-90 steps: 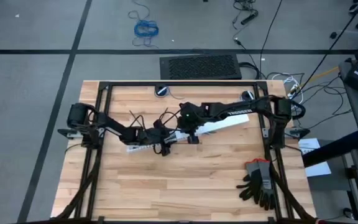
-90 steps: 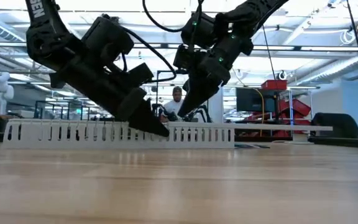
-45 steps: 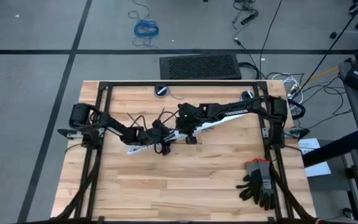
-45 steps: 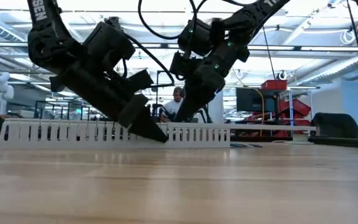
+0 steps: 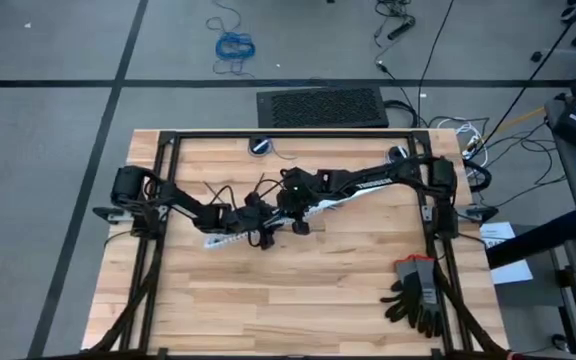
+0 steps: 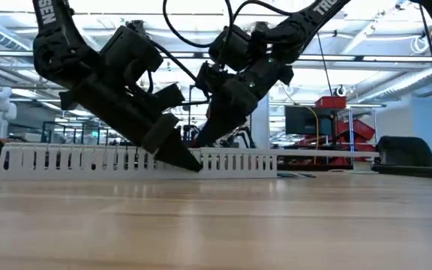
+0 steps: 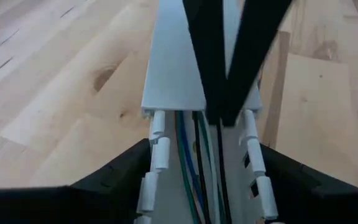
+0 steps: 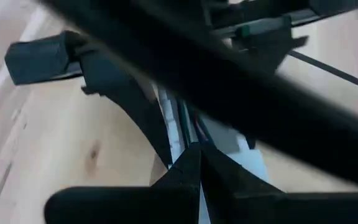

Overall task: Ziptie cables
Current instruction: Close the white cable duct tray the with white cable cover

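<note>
A long white slotted duct (image 5: 343, 200) lies slantwise across the middle of the table. The cables (image 7: 188, 168), thin blue, green and dark wires, run along its open channel, and a flat white cover (image 7: 179, 62) closes the far stretch. My left gripper (image 5: 260, 235) straddles the duct, one finger outside each slotted wall. My right gripper (image 5: 288, 218) is shut to a point and dips from above into the channel (image 7: 219, 118), just beyond the left fingers. My left gripper holds the duct across its width, one finger (image 7: 126, 171) on each outer slotted wall (image 7: 157, 146). It slants down from the table's left, and its fingertip (image 6: 190, 161) reaches the table. The duct rests flat on the wood. My right gripper's shut fingertips (image 7: 219, 115) slant down into the open channel at the cover's edge, onto the wires. Whether they pinch a strand I cannot tell.
Black gloves (image 5: 415, 295) lie near the table's front right corner. Loose dark wires (image 5: 218, 190) lie on the wood behind the left arm. A black frame (image 5: 288, 135) borders the table.
My right gripper has moved toward the table's left and lower, closing up on the left gripper above the duct. The duct has slid a little toward the table's left.
</note>
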Motion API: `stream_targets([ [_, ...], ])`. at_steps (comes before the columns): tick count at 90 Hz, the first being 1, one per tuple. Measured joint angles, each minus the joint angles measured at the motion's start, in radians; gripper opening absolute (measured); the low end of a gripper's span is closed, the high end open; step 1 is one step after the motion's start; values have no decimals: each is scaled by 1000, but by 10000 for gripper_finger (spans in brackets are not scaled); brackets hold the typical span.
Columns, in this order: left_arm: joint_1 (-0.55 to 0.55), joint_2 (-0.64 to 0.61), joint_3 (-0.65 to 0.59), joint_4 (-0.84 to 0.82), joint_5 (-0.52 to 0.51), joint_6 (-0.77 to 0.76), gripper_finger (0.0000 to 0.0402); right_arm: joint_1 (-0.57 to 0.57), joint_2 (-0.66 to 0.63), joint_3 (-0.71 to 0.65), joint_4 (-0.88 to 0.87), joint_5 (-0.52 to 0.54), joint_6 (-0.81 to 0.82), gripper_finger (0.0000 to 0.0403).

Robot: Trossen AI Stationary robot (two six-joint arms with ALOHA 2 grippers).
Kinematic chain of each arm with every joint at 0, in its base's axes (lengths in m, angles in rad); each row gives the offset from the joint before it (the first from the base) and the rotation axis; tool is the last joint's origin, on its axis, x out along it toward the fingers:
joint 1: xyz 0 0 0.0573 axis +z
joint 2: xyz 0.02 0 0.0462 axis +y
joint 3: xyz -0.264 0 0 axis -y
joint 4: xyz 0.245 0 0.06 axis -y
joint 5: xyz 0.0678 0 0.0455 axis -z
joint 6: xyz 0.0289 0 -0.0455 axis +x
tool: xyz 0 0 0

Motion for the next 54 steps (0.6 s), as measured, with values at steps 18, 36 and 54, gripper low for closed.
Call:
stream_targets([
  [18,0,0,2,-7,2,-4,236,0,-86,-10,-64,-2,0,0],
  [36,1,0,2,-10,2,-2,236,-2,-180,-6,-115,-2,-20,0],
  [54,1,0,0,-14,5,1,236,-23,-161,-6,-184,6,-31,0],
])
